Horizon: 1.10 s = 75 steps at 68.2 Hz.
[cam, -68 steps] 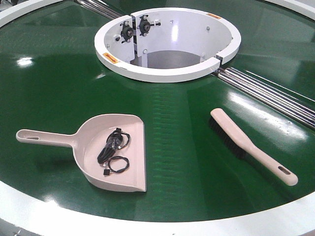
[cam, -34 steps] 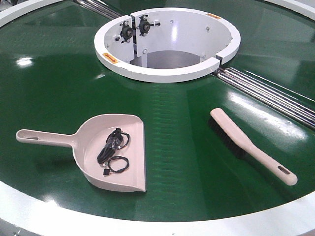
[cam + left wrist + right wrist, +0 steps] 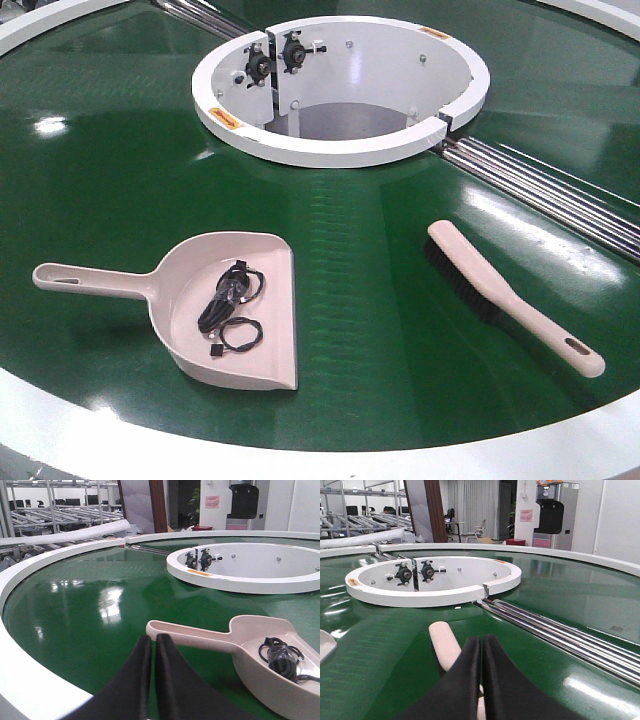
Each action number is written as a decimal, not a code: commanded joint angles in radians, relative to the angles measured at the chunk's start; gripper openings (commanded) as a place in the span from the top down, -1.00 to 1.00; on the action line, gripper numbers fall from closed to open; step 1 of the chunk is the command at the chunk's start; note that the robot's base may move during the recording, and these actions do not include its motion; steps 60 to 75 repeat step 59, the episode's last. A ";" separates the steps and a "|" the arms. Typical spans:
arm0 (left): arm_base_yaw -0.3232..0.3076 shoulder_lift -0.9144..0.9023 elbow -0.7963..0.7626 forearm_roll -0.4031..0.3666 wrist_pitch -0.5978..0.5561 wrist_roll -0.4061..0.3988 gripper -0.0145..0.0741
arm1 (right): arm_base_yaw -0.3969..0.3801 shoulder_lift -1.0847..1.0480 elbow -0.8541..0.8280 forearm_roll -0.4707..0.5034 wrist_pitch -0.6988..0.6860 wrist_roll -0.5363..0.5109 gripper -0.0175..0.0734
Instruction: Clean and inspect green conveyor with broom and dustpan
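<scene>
Nearest you, the dustpan with a black cable bundle inside lies close to the white outer rim of the green conveyor; open belt separates it from the broom on your right. Farther off, the white central hub and steel rollers bound the space. Your left tool and right tool have fingers pressed together, holding nothing.

No legible text or labels.
</scene>
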<state>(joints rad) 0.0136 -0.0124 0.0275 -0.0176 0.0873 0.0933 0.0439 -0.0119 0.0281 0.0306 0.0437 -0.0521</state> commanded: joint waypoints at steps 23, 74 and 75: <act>0.003 -0.014 0.010 -0.006 -0.069 -0.012 0.69 | -0.002 -0.010 0.004 -0.013 -0.069 0.015 0.63; 0.003 -0.014 0.010 -0.006 -0.069 -0.012 0.69 | -0.002 -0.010 0.004 -0.013 -0.069 0.015 0.63; 0.003 -0.014 0.010 -0.006 -0.069 -0.012 0.69 | -0.002 -0.010 0.004 -0.013 -0.069 0.015 0.63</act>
